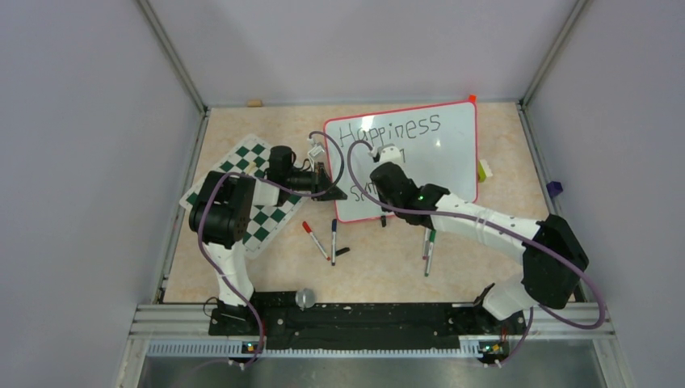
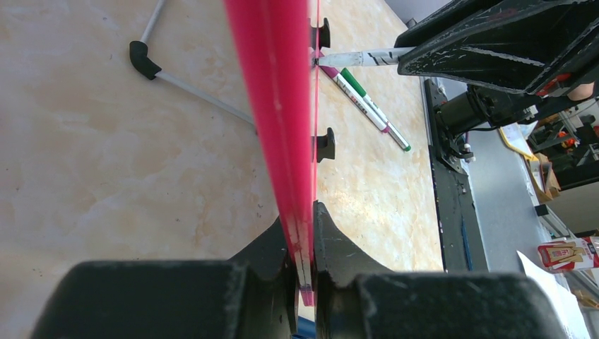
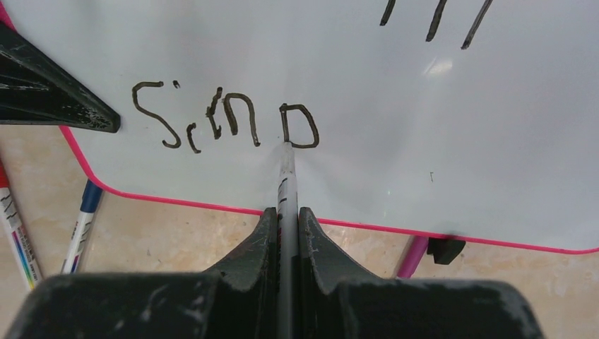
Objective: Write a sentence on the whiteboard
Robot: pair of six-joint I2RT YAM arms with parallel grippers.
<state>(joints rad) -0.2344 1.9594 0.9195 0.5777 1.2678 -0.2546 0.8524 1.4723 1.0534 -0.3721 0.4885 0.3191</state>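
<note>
Toward the far edge of the bench [image 1: 380, 271], whiteboard [image 1: 444, 158] bearing black handwriting, left claw [image 2: 301, 215] nearly closed, pinching its red frame on the left side, right claw [image 3: 286, 212] clamped fully on a marker [image 3: 286, 176], tip touching the board's near-left lettering

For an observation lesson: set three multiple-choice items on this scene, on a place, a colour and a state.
1. Where is the chess mat? A) left of the whiteboard B) right of it C) on it
2. The whiteboard's frame is: A) blue B) red C) green
3. The right gripper is: A) open B) shut on a marker C) shut on the frame
Answers: A, the mat lies off the board's left edge; B, a red rim shows; B, it clamps the writing marker.
</note>
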